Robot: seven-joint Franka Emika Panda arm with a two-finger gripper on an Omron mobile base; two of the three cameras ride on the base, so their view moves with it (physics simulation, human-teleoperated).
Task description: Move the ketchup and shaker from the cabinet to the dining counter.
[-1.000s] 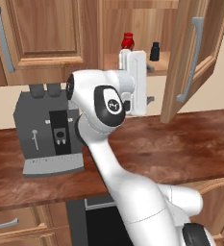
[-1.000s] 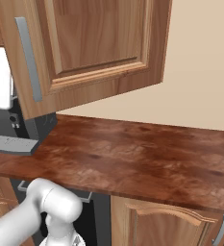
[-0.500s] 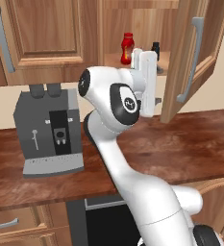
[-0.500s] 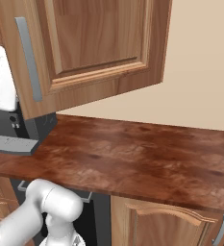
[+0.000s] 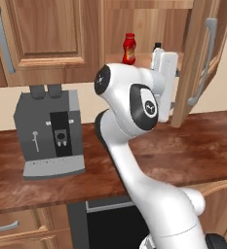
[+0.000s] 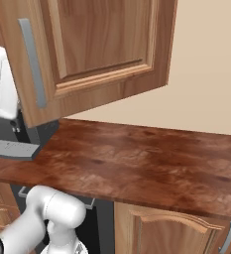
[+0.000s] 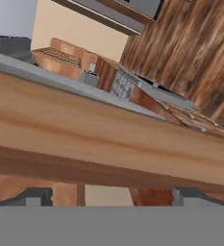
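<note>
While it sits untouched:
ketchup [image 5: 129, 48]: red bottle, red cap, yellowish band, upright in the open cabinet [image 5: 17, 39]
shaker [image 5: 157, 47]: black, right of it
gripper [image 7: 111, 196]: fingers wide apart, empty

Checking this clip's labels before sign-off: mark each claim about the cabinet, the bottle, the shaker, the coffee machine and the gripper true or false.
1. The small red squeeze ketchup bottle stands on the shelf of the open brown wooden wall cabinet. True.
2. The grey coffee machine sits inside the cabinet. False: it stands on the reddish-brown wall counter below.
3. The gripper holds the ketchup. False: its jaws are open and empty.
4. The small black shaker is on the counter. False: it stands on the cabinet shelf, partly hidden behind the robot's hand.
</note>
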